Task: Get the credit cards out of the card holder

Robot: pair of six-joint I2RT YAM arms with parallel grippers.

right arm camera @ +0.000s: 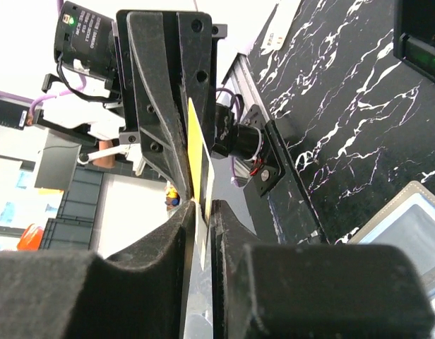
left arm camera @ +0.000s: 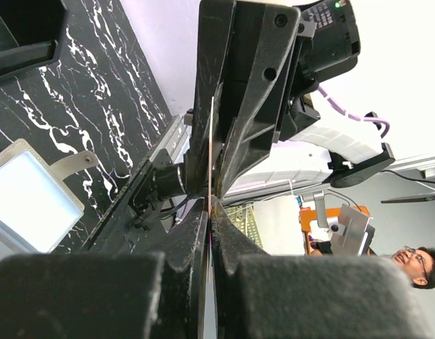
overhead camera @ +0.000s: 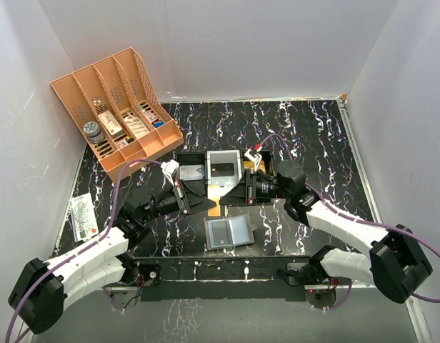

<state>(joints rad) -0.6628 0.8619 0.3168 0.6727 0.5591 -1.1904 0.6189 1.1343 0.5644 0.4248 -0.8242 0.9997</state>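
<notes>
Credit cards are showing in several places; one gold-orange card (right arm camera: 197, 159) is hanging edge-on in the air above the middle of the black marbled table (overhead camera: 306, 136), and what looks like a dark card (overhead camera: 223, 170) is lying in the pale tray (overhead camera: 223, 154) just behind it. The left gripper (overhead camera: 206, 202) and the right gripper (overhead camera: 233, 191) are meeting nose to nose over that spot, and the left jaws are pinching the gold-orange card while the right jaws are still closing on it from the opposite end. In the right wrist view the card's yellow face is standing between the left arm's fingers (right arm camera: 157, 120) above and the right arm's own fingers below. The card holder (overhead camera: 229, 232) is lying open and flat on the table, near the arm bases and just in front of the grippers, its shiny pale faces turned up and its small tab (left arm camera: 73, 164) sticking out at one side. A black tray (overhead camera: 191, 157) is sitting beside the pale one, and a peach rack (overhead camera: 120, 107) is standing at the far left corner.
</notes>
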